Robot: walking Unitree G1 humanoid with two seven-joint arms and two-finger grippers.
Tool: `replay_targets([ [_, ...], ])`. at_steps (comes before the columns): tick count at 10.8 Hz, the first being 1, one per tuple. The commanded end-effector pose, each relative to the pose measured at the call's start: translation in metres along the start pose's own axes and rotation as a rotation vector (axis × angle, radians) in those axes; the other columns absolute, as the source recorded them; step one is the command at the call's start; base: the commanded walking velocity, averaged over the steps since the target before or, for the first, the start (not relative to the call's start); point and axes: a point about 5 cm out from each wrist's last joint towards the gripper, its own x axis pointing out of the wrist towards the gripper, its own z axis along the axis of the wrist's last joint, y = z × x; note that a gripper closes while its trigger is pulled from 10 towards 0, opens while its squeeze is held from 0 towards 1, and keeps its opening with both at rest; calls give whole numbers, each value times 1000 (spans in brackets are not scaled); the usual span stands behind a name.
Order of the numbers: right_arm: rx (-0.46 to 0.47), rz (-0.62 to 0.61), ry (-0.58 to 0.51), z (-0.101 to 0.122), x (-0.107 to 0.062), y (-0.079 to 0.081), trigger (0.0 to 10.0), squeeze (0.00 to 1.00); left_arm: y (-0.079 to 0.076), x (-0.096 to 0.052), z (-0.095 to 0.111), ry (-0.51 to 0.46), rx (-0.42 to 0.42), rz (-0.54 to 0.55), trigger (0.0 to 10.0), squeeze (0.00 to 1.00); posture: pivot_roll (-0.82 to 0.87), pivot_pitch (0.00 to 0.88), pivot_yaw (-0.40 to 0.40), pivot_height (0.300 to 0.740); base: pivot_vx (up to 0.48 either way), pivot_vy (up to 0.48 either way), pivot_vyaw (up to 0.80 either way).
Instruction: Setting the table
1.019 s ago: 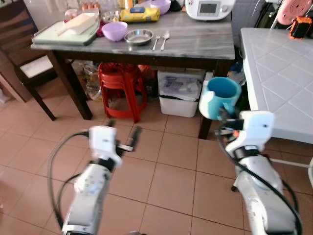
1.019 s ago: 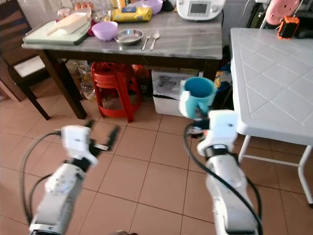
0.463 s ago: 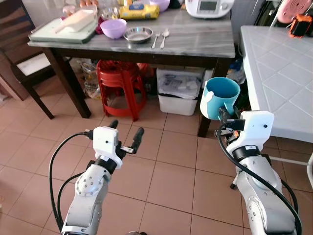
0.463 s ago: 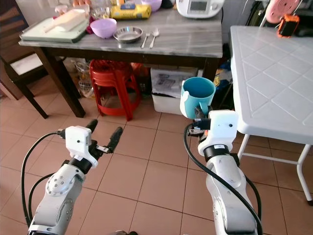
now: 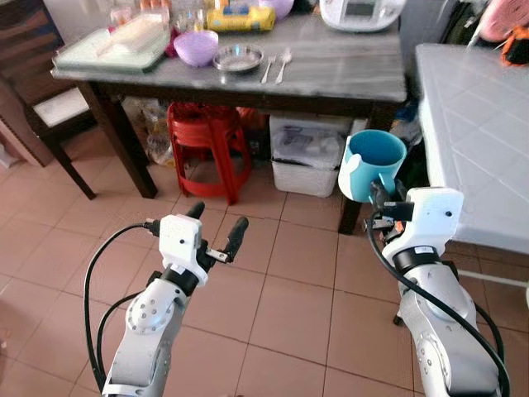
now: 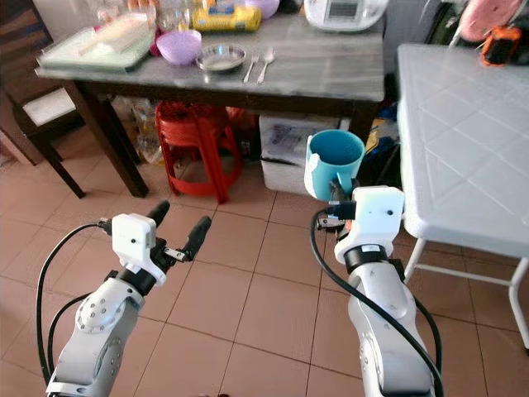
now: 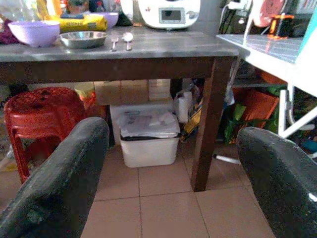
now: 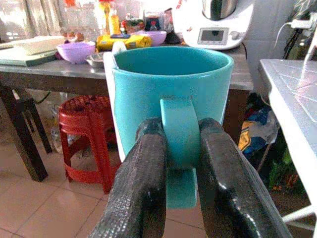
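My right gripper [image 5: 381, 198] is shut on the handle of a teal mug [image 5: 373, 164], held upright at chest height beside the white tiled table [image 5: 479, 124]. In the right wrist view both black fingers [image 8: 143, 183] pinch the mug's handle [image 8: 179, 144]. My left gripper [image 5: 216, 231] is open and holds nothing, above the tiled floor. On the dark grey-topped table [image 5: 331, 70] ahead lie a metal bowl [image 5: 238, 58], a fork and spoon [image 5: 276, 64], a purple bowl [image 5: 197, 46] and a green tray [image 5: 116, 48].
Under the dark table stand a red stool [image 5: 208, 141] and a white bin [image 5: 307, 153]. A white kitchen appliance [image 5: 361, 11] sits at the table's back. A dark chair [image 5: 41, 99] stands at far left. Open floor tiles [image 5: 289, 289] lie between me and the table.
The view has shifted slightly left. Both arms keep their poses; the mug stays in the right gripper.
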Motion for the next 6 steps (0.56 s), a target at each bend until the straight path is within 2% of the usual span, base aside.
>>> replay_targets([
  [1, 3, 14, -18, 2, 0, 3, 10000, 0, 1, -1, 3, -6, 10, -12, 10000, 0, 0, 95, 83, 740, 319, 0, 0],
  [6, -9, 8, -19, 1, 0, 1, 10000, 0, 0, -1, 2, 0, 10, -20, 10000, 0, -3, 96, 82, 740, 325, 0, 0],
])
